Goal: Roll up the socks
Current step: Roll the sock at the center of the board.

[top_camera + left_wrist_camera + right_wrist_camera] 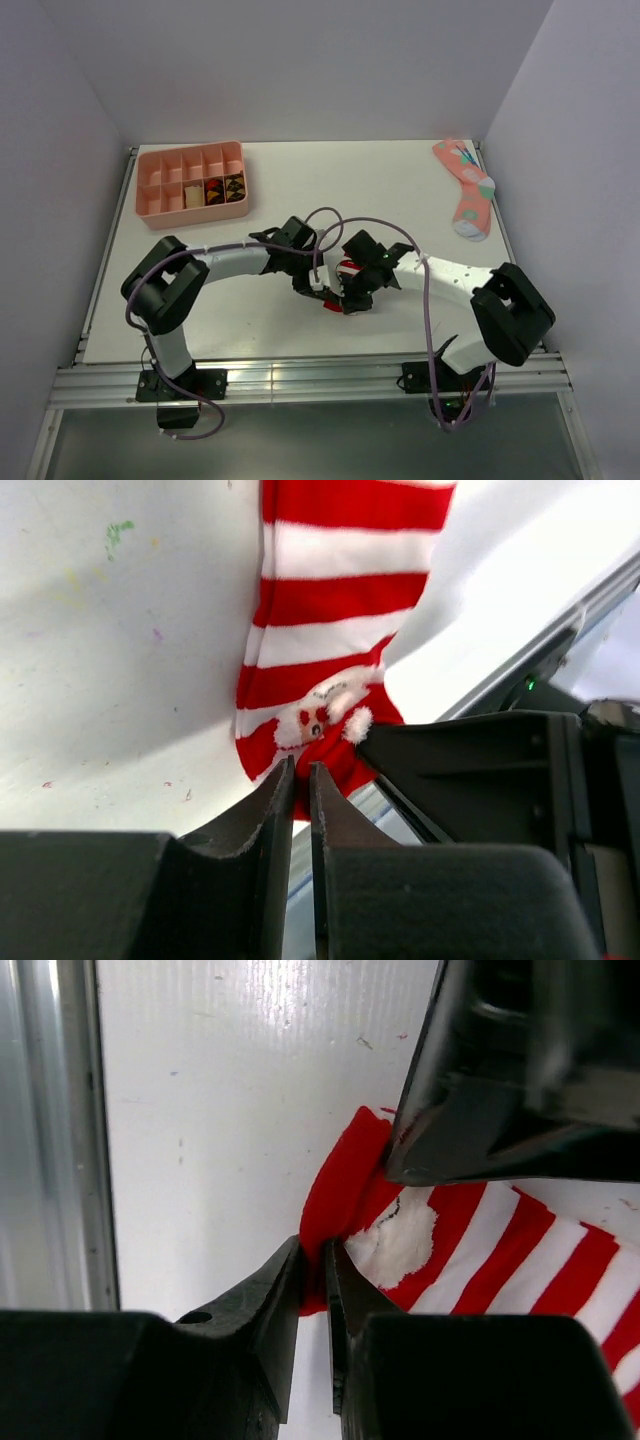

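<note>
A red-and-white striped sock (340, 630) with a Santa face lies on the white table near its front edge. In the top view only scraps of the sock (346, 268) show beneath the two wrists, which meet over it. My left gripper (300, 770) (325, 295) has its jaws almost together, with the red toe end pinched between the tips. From the other side, my right gripper (313, 1250) (347, 300) is shut on a red fold of the sock (500, 1250) at its edge. Each wrist view shows the other gripper's black body close by.
A pink divided tray (190, 150) sits at the back left with small items in some compartments. A pink sock with teal and grey pattern (465, 190) lies at the back right. The table's metal front rail (300, 375) runs in front of the grippers.
</note>
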Controlling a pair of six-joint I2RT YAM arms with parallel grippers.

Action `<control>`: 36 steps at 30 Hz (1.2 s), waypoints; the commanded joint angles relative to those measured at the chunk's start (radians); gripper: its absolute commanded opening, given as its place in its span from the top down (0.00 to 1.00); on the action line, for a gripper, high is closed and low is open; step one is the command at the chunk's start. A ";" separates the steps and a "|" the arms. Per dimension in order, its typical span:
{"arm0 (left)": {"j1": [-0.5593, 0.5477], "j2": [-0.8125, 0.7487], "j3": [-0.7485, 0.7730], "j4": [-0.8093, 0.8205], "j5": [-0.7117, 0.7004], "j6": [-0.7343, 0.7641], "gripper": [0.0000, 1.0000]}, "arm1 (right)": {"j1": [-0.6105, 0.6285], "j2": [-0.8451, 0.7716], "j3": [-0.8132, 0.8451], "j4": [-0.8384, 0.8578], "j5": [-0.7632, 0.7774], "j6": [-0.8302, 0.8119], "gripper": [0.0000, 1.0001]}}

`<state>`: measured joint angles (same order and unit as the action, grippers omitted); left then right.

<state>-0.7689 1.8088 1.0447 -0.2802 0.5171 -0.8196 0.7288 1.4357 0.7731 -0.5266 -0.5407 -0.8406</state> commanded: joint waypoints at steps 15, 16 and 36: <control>-0.125 -0.233 -0.247 0.441 -0.444 -0.060 0.76 | -0.241 0.268 0.192 -0.469 -0.229 -0.144 0.79; -0.136 -0.242 -0.261 0.456 -0.463 -0.043 0.75 | -0.256 0.285 0.204 -0.487 -0.232 -0.150 0.79; -0.283 -0.103 -0.378 1.004 -0.315 0.444 0.59 | -0.402 0.522 0.368 -0.662 -0.245 -0.204 0.78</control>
<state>-1.0332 1.6695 0.6132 0.6739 0.1329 -0.4858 0.3389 1.9438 1.1103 -1.1603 -0.7979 -1.0306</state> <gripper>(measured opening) 0.410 0.219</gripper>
